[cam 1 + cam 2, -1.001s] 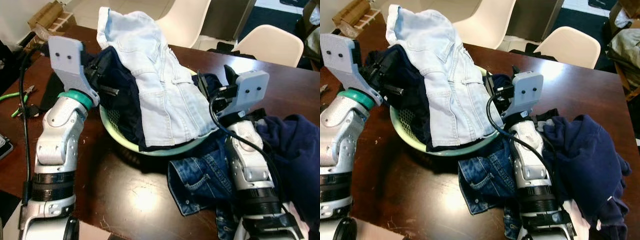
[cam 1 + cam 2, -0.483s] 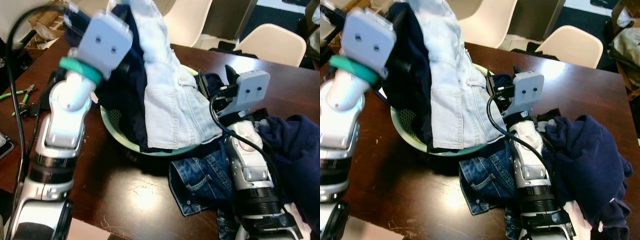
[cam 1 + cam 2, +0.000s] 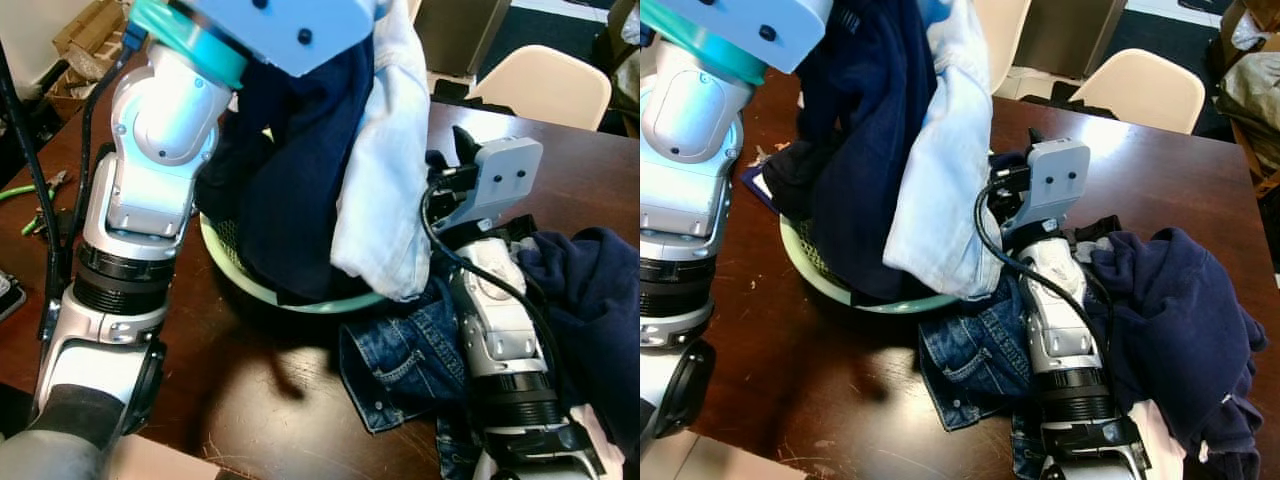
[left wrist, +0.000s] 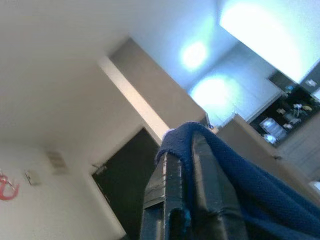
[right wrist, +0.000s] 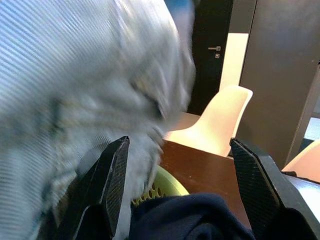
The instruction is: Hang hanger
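My left arm (image 3: 160, 150) is raised high over the pale green laundry basket (image 3: 262, 291). In the left wrist view my left gripper (image 4: 184, 150) points at the ceiling, shut on a fold of dark navy garment (image 3: 300, 170). That garment hangs from it down into the basket, with a pale denim garment (image 3: 390, 200) draped over it and hanging alongside. My right gripper (image 3: 448, 160) is open at the basket's right rim, right beside the hanging denim (image 5: 75, 90), with nothing between its fingers.
Blue jeans (image 3: 400, 360) lie on the dark wooden table (image 3: 250, 400) under my right arm, and a navy sweater (image 3: 590, 290) is heaped at the right. Cream chairs (image 3: 545, 85) stand behind the table. Hand tools (image 3: 40, 190) lie at the left edge.
My left arm has swung upward, lifting the navy garment and the pale denim out of the basket so they now hang. The right arm has stayed put.
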